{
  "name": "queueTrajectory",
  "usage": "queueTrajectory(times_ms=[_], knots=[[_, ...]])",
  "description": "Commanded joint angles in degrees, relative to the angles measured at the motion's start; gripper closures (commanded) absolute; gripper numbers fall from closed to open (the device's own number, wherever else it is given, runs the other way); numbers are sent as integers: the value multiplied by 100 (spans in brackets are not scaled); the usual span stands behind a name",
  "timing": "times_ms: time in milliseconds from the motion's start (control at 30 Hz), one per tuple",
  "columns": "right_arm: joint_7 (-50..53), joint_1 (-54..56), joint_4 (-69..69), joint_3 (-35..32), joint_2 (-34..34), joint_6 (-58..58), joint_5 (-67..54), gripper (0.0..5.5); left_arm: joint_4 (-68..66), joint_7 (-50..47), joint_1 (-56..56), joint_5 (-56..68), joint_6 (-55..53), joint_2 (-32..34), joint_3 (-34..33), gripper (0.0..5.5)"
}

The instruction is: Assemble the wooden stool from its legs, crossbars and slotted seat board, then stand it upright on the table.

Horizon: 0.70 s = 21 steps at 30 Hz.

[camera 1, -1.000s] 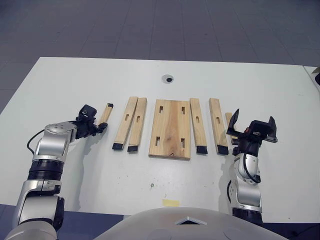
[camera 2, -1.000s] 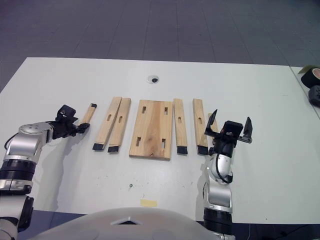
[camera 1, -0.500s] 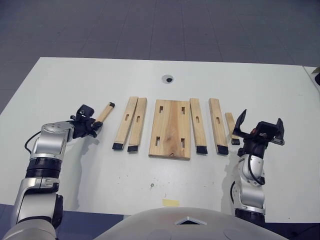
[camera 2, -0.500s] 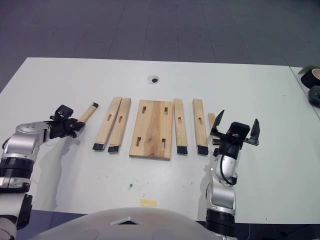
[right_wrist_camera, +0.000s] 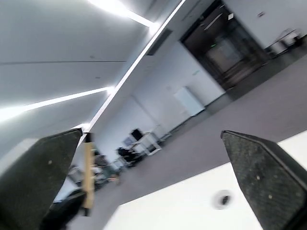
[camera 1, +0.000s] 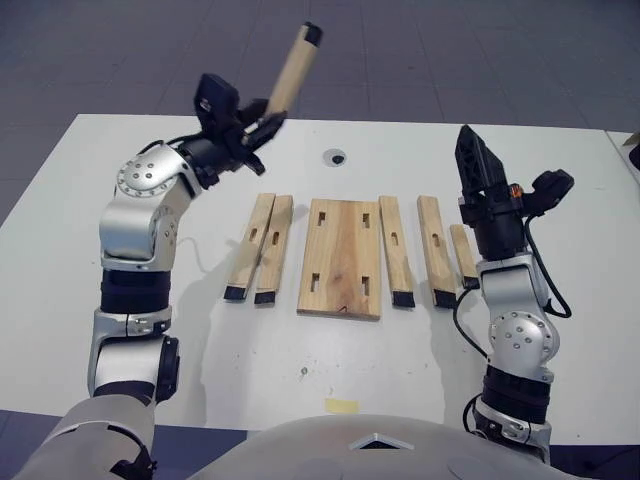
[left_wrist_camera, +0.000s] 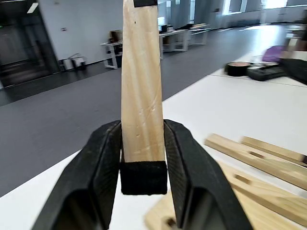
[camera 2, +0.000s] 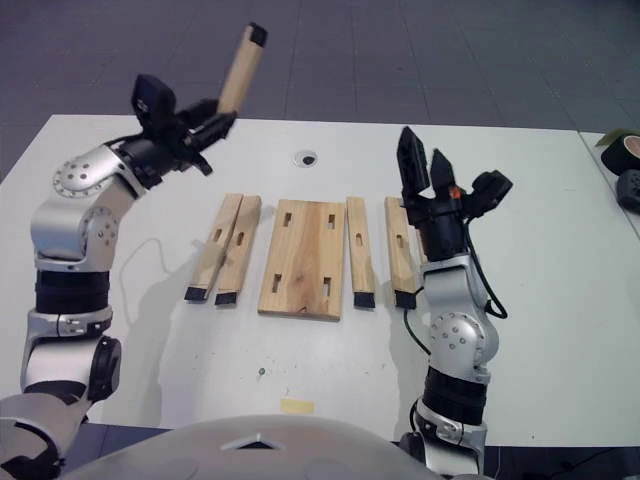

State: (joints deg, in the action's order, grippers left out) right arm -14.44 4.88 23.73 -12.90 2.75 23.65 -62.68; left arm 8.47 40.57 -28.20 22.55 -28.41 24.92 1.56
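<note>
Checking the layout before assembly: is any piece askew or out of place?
Nothing looks damaged. The two left legs lie more slanted and closer together than the right legs. One crossbar is held above the table in the left tool.

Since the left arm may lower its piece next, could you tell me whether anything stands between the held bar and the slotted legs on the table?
Nothing visible does. The left gripper holds the short black-tipped wooden bar in the air; the two pale slotted wooden legs nearest it lie uncovered on the white table.
</note>
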Motion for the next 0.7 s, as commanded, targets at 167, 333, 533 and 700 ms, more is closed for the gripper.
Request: queueTrajectory(times_ms=[167,333,533,700], knots=[[160,162,-161,230,-69,563,-640,10,578,-100,742,-16,-210,-194,479,420],[405,589,-537,483,-261,624,-469,10,751,-115,898,-224,-125,-132,749,420],[540,846,-1015,793,-297,710,91,36,754,-39,895,-340,-29,-68,854,420],[536,827,-1003,881,-407,759,249,121,758,-50,931,-379,-36,-92,874,420]])
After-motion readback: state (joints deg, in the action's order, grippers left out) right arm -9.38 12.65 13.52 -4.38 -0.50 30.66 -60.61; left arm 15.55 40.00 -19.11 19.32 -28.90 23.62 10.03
